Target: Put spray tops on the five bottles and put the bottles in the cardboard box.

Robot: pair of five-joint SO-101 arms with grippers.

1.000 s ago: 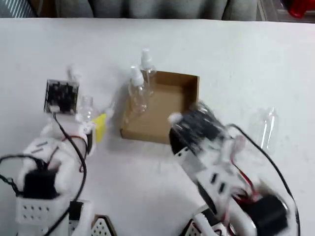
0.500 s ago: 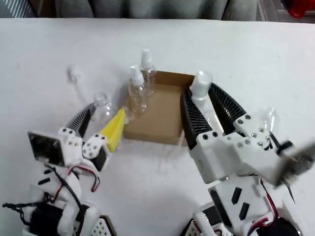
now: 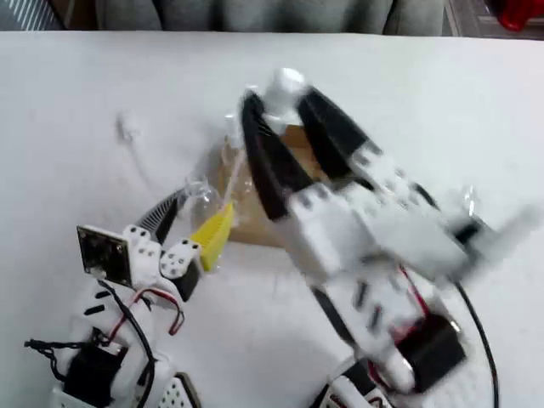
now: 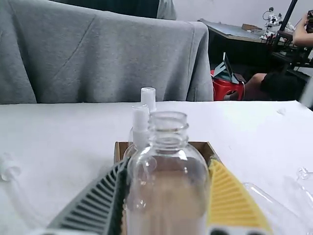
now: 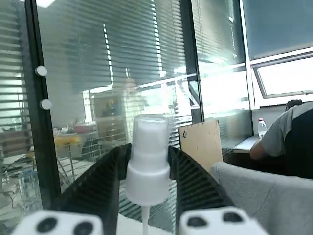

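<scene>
Two of five capped, at a guess; three to go, none surely boxed. Far left, loose spray top [image 3: 127,127] lying on the table [image 3: 408,93]. Next, left gripper [image 3: 204,202] clamped on an open bottle [image 4: 166,171], standing upright, neck up, just in front of the cardboard box [image 3: 251,231]. At the box's left rim, capped bottles [image 4: 142,117], upright; inside or beside, hard to tell. Above the box, right gripper [image 3: 279,95] pinching a spray top [image 5: 148,156], nozzle up, tube down. Far right, bare bottle [image 3: 467,202] lying flat.
</scene>
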